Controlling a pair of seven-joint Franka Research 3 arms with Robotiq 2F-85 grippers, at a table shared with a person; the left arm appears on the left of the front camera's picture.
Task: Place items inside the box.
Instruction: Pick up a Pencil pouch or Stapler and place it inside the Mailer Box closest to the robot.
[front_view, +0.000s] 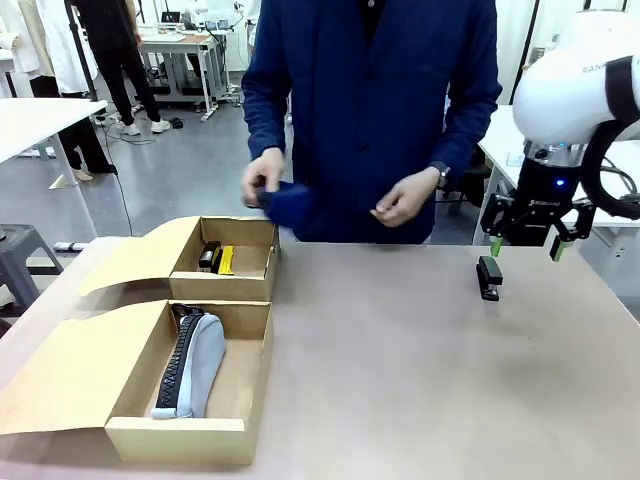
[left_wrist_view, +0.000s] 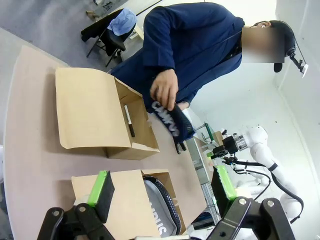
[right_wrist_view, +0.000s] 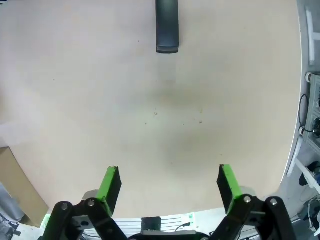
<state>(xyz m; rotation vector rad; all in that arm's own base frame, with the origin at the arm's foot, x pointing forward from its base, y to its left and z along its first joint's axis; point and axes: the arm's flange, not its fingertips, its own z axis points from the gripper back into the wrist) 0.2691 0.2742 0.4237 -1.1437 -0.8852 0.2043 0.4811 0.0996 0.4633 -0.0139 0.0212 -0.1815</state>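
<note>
The step in hand, as I judge it, is picking up the black clip-like tool (front_view: 489, 278), which lies alone on the bare tabletop (front_view: 400, 380). The right gripper (front_view: 525, 243) hangs above the surface, near the tool and a little to its right; its fingers are spread wide with nothing between them. In the right wrist view the tool (right_wrist_view: 166, 27) lies ahead of the fingers, roughly centred between them, its length running away from the camera.

To do this well, carry the gripper forward until it stands over the tool's middle; keep the wrist turned as it is, so the fingers close across the narrow width; descend until the pads flank both sides, then close. A grip near one end would likely let it tip.

Well to the tool's left stand two open boxes; the farther box (front_view: 225, 285) holds the utility knife (front_view: 226, 260), the nearer box (front_view: 180, 440) the grey pouch (front_view: 195, 365). The left gripper (left_wrist_view: 162, 192), on that same side of the tool, is likewise wide open and empty.
</note>
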